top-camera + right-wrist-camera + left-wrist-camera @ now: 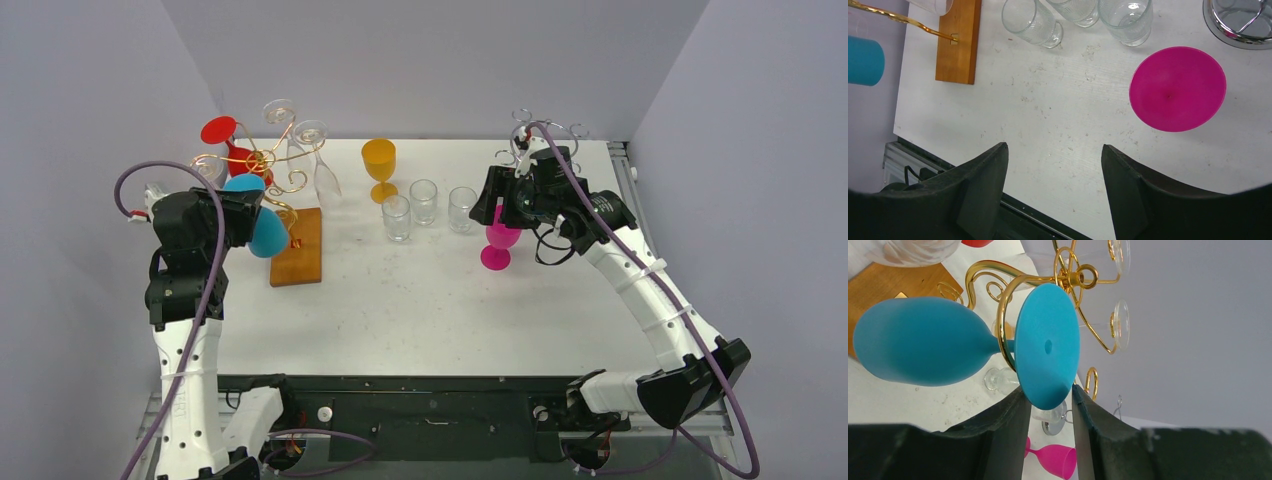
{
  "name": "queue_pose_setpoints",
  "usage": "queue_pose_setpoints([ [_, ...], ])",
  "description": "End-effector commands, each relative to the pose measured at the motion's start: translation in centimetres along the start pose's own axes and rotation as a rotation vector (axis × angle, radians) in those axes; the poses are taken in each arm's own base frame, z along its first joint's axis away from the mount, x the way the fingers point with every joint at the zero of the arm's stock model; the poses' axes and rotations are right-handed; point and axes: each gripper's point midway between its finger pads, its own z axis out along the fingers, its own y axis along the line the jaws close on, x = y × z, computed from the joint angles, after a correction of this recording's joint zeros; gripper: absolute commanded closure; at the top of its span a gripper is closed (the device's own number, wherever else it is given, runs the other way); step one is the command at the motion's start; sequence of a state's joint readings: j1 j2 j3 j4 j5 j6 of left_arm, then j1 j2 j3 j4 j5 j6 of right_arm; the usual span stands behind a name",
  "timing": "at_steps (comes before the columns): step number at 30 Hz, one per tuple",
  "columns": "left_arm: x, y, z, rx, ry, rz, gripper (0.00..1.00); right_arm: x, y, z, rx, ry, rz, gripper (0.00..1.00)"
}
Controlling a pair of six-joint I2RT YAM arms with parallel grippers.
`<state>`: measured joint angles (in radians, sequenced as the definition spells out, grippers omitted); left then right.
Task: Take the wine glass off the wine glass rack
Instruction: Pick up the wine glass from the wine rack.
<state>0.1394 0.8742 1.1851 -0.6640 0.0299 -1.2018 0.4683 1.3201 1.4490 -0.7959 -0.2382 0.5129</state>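
From where I stand, no lettering, label, brand, number or sign can be read on anything in view.

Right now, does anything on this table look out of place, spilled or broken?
Nothing looks out of place, spilled or broken. The blue wine glass hangs upside down in a hoop of the gold rack, with the edge of its foot sitting between the jaws of the open left pincer.
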Motion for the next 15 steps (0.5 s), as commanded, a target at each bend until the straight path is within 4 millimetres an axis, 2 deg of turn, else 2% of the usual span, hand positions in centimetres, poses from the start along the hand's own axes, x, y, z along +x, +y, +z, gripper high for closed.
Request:
queue_pose_setpoints([
  [1, -1.58, -1.78, -0.35, 0.073, -0.073, -0.004, 0.69, -0.88, 0.63, -0.12, -0.027, -0.041, -0.012, 0.36],
  [15, -2.00, -1.62, 0.01, 0.070, -0.097, -0.004, 0.77, -0.89, 0.51, 0.05, -0.023, -0.039, -0.011, 0.38],
])
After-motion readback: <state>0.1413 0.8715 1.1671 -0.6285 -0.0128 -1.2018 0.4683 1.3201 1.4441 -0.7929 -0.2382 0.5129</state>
